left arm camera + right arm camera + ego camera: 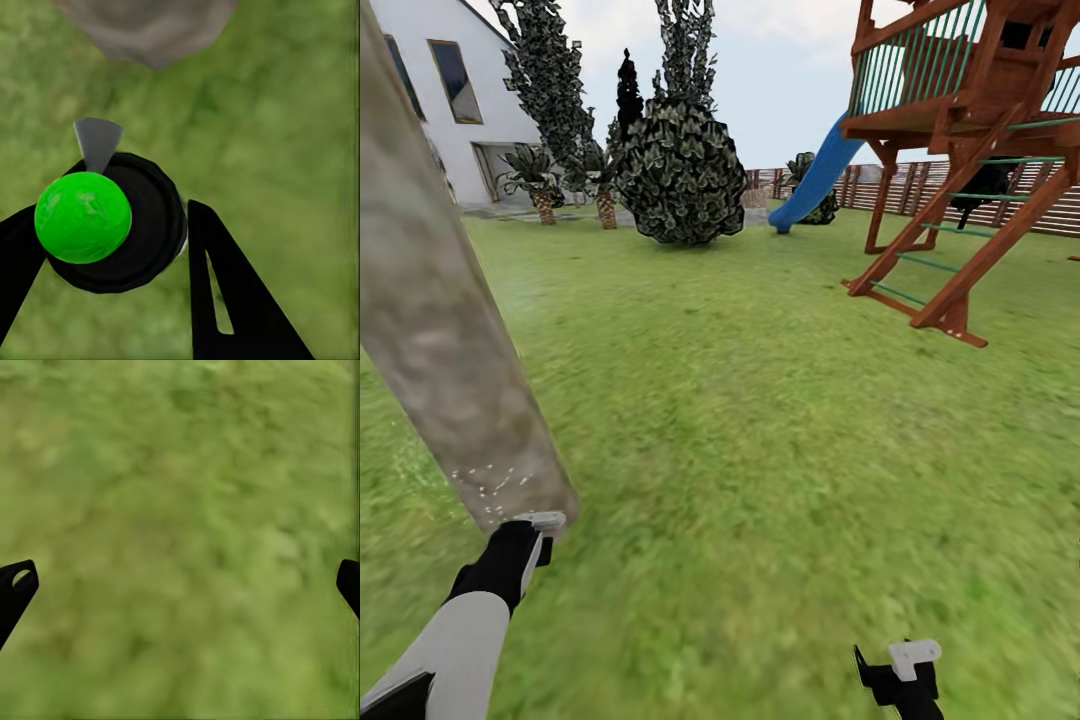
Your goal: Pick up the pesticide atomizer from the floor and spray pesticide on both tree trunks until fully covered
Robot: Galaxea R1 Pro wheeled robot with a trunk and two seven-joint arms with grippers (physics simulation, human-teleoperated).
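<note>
Spraying was the step in hand: the left gripper (pixel 112 247) was closed on the atomizer (pixel 112 221), a black round body with a bright green ball on top and a grey nozzle pointing at the tree trunk (pixel 440 330) just ahead at near left. A few pale specks of pesticide (pixel 490 483) dotted the bark low down, right above the nozzle; most of the trunk looked bare, so I judged the coverage only begun. The next move probably called for sweeping the nozzle up and around this trunk. At near right the right gripper (pixel 180 585) hung wide open and empty over the lawn (pixel 780 420). Farther off stood a wooden play tower (pixel 970 150) with a blue slide (pixel 815 180), a bush (pixel 680 170) and a white house (pixel 440 80). No writing was legible anywhere.
</note>
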